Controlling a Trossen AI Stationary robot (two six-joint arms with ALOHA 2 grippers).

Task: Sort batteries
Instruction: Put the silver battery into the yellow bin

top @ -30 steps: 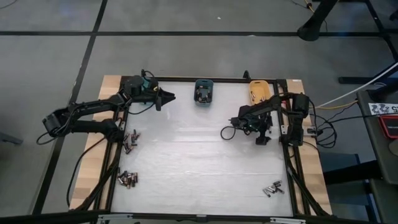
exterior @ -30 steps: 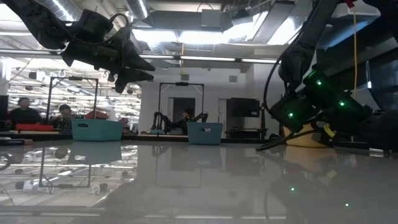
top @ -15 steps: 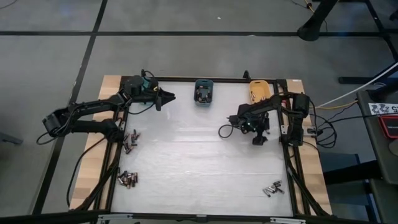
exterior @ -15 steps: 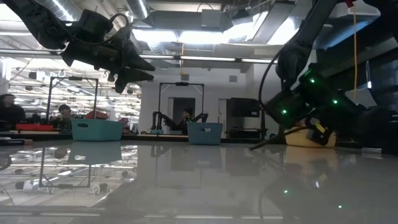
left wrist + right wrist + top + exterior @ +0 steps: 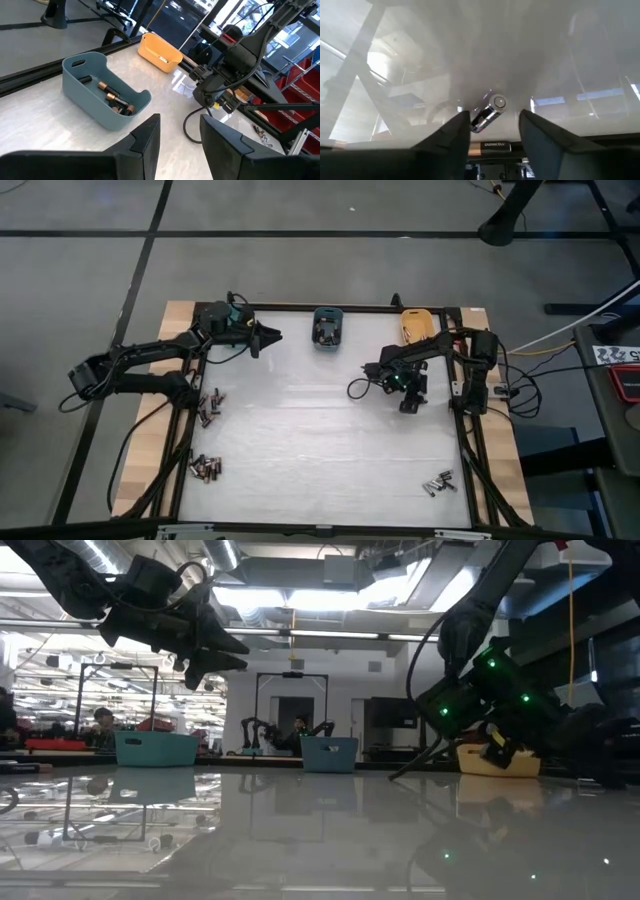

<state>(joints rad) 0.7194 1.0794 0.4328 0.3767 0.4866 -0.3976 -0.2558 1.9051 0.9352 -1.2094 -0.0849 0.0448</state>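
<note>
A small dark cylindrical battery with a silvery end point(image 5: 489, 113) is seen between the two dark fingers of the right gripper point(image 5: 493, 125), tilted, above the glossy white table point(image 5: 300, 440); whether the fingers are clamped on it or merely flank it cannot be told. This gripper point(image 5: 409, 402) is placed over the right half of the table, near the small orange rounded bin point(image 5: 416, 325) at the far edge. More dark batteries are gathered in loose clusters near the left edge point(image 5: 209, 408), the near left corner point(image 5: 205, 469) and the near right corner point(image 5: 438, 481). Several coppery-banded cells point(image 5: 114, 98) are lying in the small blue-grey rounded bin point(image 5: 80, 91) at the far middle. The left gripper point(image 5: 268, 336) is held raised near the far left corner, parted and empty.
</note>
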